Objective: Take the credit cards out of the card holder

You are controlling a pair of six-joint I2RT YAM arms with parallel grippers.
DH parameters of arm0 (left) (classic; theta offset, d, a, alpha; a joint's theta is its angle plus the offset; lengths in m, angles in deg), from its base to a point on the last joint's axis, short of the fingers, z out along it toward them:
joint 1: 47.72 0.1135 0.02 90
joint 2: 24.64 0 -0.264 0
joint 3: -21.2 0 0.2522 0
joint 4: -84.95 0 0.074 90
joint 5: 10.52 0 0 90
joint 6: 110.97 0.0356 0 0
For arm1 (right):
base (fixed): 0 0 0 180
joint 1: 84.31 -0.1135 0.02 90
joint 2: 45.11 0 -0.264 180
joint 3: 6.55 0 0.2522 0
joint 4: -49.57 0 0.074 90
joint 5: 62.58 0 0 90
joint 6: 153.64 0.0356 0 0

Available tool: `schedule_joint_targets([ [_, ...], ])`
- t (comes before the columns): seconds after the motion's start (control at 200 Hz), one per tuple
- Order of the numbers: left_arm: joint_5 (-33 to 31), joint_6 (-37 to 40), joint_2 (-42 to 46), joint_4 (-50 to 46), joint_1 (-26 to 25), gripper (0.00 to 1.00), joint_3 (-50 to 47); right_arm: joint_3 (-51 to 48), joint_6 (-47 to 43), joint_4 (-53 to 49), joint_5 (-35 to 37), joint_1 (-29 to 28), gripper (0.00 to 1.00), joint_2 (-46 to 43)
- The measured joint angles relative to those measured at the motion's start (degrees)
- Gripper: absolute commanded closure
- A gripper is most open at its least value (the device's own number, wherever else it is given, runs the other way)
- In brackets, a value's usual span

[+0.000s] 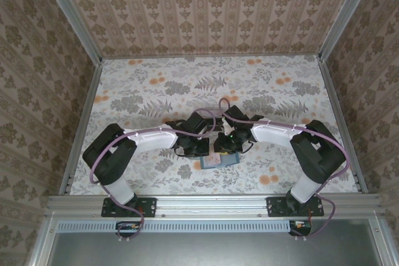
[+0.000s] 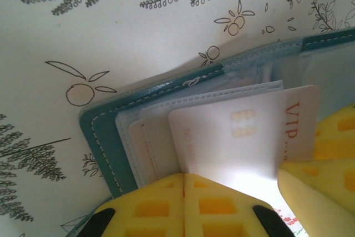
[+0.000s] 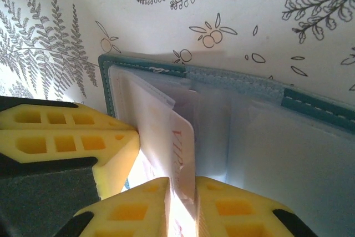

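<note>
A VIP-marked credit card point(image 2: 244, 131) stands partly out of its pocket in the open card holder point(image 2: 105, 137), which lies on the desk point(image 2: 138, 43) under both tools. The right tool point(image 3: 182, 209) straddles the card. The left tool point(image 2: 184, 203), pressed together, sits just beside it at the pockets. The card is mid-extraction, I judge; next it needs a straight pull with the holder pinned.
</note>
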Motion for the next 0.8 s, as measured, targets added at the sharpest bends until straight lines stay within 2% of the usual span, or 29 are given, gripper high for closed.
schedule_joint_targets([
  [0.3, 0.0, 0.1, 0.0, 0.0, 0.0, 0.92, 0.0, -0.7, -0.2, 0.2, -0.5, 1.0, 0.87, -0.1],
  [0.8, 0.0, 0.2, 0.0, -0.1, 0.0, 0.92, 0.0, -1.9, -4.3, -5.9, 2.0, 4.8, 0.87, -5.8],
])
